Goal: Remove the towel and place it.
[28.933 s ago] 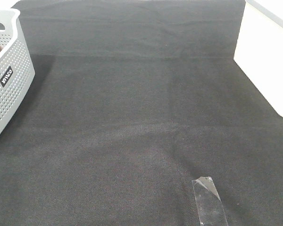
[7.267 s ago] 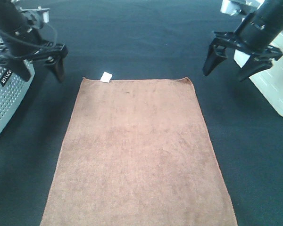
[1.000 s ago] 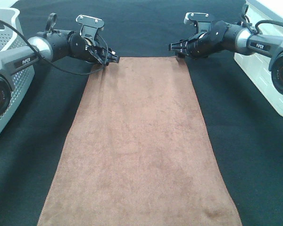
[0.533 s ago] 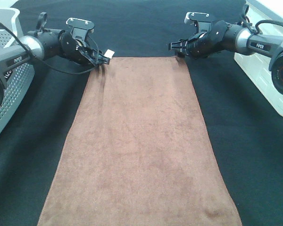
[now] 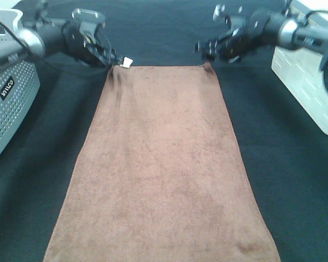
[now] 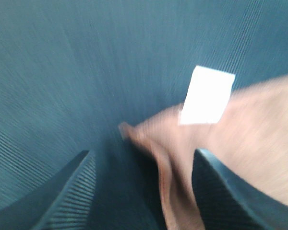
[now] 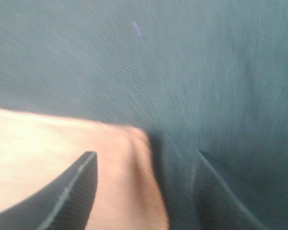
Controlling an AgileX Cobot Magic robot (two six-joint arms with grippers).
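Towel [image 5: 161,164] flat on our counter [image 5: 295,180]
Our left hand [image 6: 141,191] and right hand [image 7: 146,191] both stand apart at its far corners, gripping nothing; a careless move could drag a corner askew.

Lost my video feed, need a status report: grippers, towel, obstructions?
Left gripper and right gripper open, each straddling a far towel corner. Towel flat on black cloth, not gripped. Nothing in the way.

Even, bright overhead light falls on the black table cloth [image 5: 284,180], casting only faint shadows. Motion blur smears both arms at the far edge; both wrist views are soft, the towel [image 6: 249,139] washed pale.
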